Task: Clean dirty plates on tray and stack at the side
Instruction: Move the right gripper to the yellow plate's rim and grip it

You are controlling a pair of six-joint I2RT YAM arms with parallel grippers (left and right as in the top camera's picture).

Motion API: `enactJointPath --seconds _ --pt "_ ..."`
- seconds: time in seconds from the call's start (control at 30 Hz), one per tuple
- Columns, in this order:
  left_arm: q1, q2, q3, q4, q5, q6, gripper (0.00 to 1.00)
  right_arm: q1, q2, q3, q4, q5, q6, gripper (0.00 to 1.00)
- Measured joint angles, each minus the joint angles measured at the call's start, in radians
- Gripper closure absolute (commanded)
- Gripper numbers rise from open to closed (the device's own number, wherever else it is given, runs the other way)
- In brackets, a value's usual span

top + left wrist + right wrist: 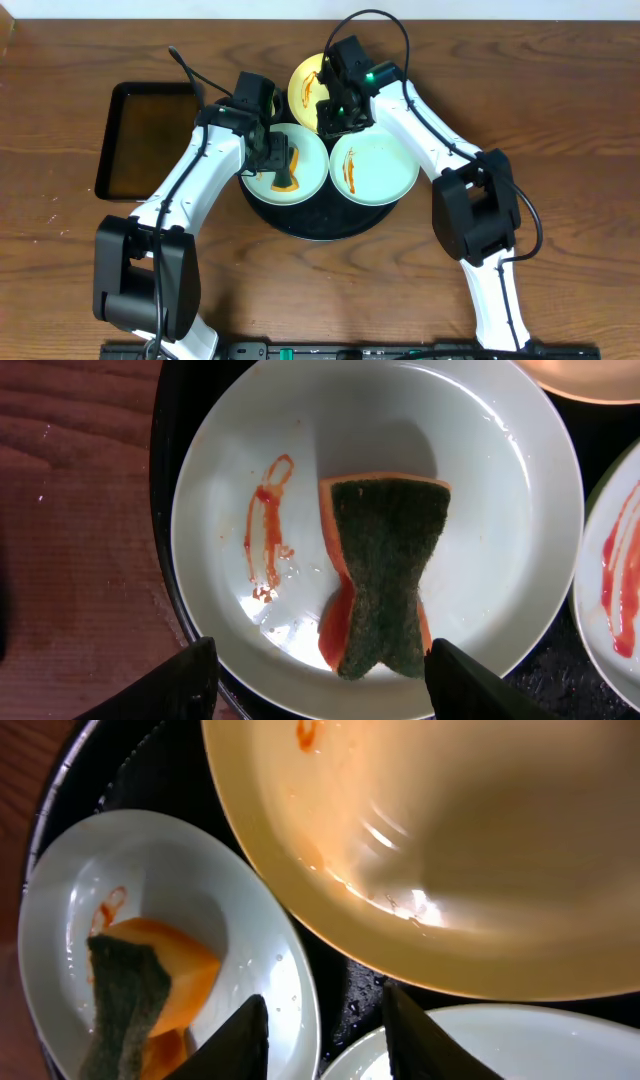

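Observation:
The round black tray [320, 226] holds three plates. The pale yellow plate [305, 88] is at the back and has a sauce streak. The left mint plate [262, 185] carries an orange sponge with a green scouring face [285, 172] and a red-orange streak [265, 530]. The right mint plate [380, 170] is streaked too. My left gripper [320, 690] is open just above the left plate [480, 510], its fingers either side of the near end of the sponge [385, 575], apart from it. My right gripper [325, 1045] is open and empty, low over the tray gap [350, 990] between the plates.
A rectangular black tray with brownish liquid [150, 140] lies left of the round tray on the wooden table [560, 90]. In the right wrist view the yellow plate [450, 850] fills the top, with the left mint plate [60, 920] and the right mint plate [500, 1050] below.

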Motion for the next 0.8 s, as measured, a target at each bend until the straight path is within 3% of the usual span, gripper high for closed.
enactJointPath --seconds 0.2,0.43,0.8 --pt "0.0 0.0 0.0 -0.002 0.0 0.0 0.33 0.04 0.0 0.0 -0.005 0.04 -0.005 0.89" --pt "0.0 0.0 0.0 -0.004 0.0 0.0 0.33 0.059 0.015 0.0 -0.007 0.077 -0.004 0.78" --pt "0.0 0.0 0.0 -0.005 0.0 0.0 0.33 0.059 0.022 -0.038 0.0 0.113 -0.004 0.79"
